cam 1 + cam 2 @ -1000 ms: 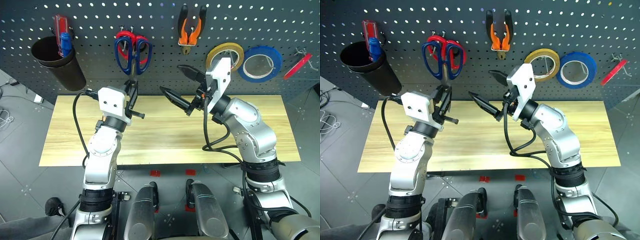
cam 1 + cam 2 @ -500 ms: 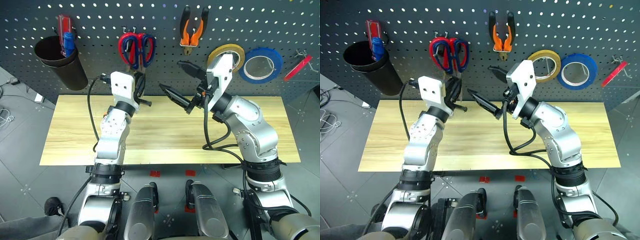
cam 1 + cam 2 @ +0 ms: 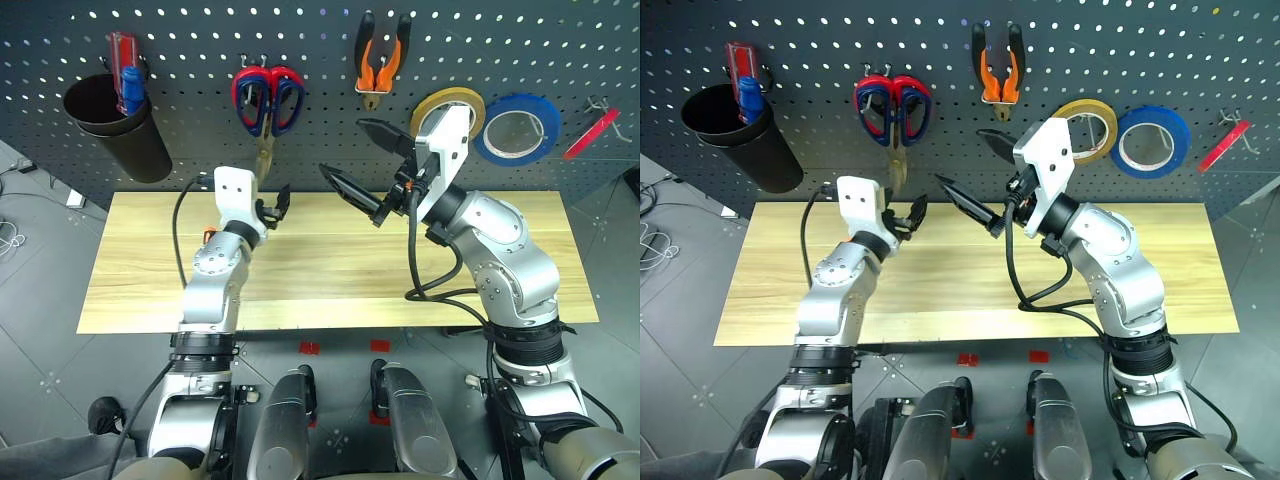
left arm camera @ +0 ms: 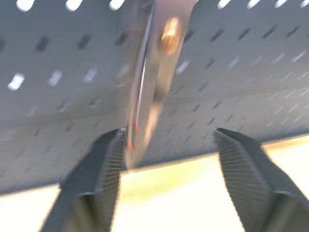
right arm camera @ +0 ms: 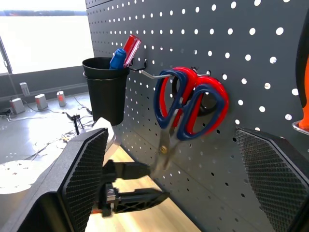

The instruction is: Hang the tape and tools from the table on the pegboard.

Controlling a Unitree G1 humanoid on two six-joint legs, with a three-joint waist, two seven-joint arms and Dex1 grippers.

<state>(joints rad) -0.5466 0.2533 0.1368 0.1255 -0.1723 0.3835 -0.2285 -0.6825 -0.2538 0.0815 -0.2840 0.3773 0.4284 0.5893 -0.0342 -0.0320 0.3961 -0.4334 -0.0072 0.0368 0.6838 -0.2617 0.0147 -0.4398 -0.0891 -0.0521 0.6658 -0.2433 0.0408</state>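
— Closest to you first: what is your left gripper [image 3: 908, 213] doing over the table [image 3: 320, 300]?

— It is raised up by the pegboard with its jaws spread apart and nothing between them. In my left wrist view the blue-handled scissors' [image 3: 268, 100] steel blades hang just by one finger [image 4: 94, 169], so I judge the hook is carrying them.

— And the right gripper [image 3: 352, 162]?

— Held higher, jaws at their widest, empty, pointing toward the pegboard [image 3: 200, 40]. I'd say it is parked there to stay clear of the left arm.

— Where are the task's things?

— Off the table, all those I can find. Blue scissors share a hook with the red-handled scissors [image 5: 186, 104]; the pliers [image 3: 383, 60] hang further along; then the tape [image 3: 450, 108], beside the blue roll [image 3: 519, 127]. An orange-and-black screwdriver I cannot make out; the black cup [image 3: 112, 125] holds red and blue handles.
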